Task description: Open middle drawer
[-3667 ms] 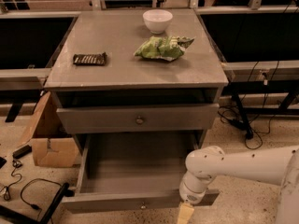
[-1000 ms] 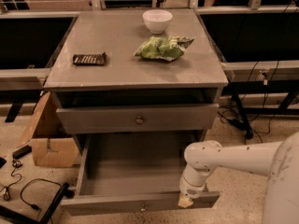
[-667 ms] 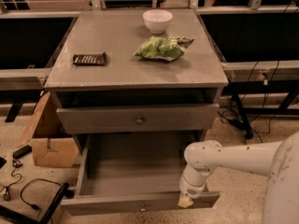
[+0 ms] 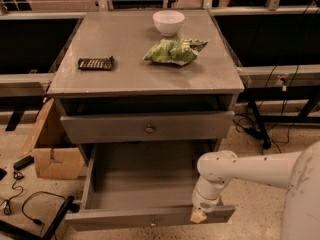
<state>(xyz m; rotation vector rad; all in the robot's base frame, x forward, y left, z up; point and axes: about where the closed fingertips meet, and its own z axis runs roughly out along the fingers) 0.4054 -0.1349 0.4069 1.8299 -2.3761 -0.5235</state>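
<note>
The grey cabinet [image 4: 125, 79] has a drawer pulled far out low down; I take it for the middle drawer [image 4: 142, 181]. Its inside is empty, and its flat front [image 4: 115, 219] carries a small knob [image 4: 152, 223]. Above it, the uppermost drawer [image 4: 100, 128] with a brass knob [image 4: 149, 129] stands slightly out. The lowest drawer is hidden beneath. My gripper [image 4: 198, 216] hangs from the white arm [image 4: 250, 169] at the top edge of the open drawer's front, near its right end.
On the cabinet top are a white bowl [image 4: 168, 22], a green chip bag [image 4: 172, 51] and a dark chocolate bar [image 4: 95, 63]. A cardboard box [image 4: 55, 156] and cables [image 4: 27, 204] lie on the floor at left. Cables and a table leg [image 4: 257, 126] are at right.
Compared with 3.7 s ago my gripper has moved slightly to the edge of the open drawer's front. Over the last second nothing has visibly moved; the drawer stays pulled out.
</note>
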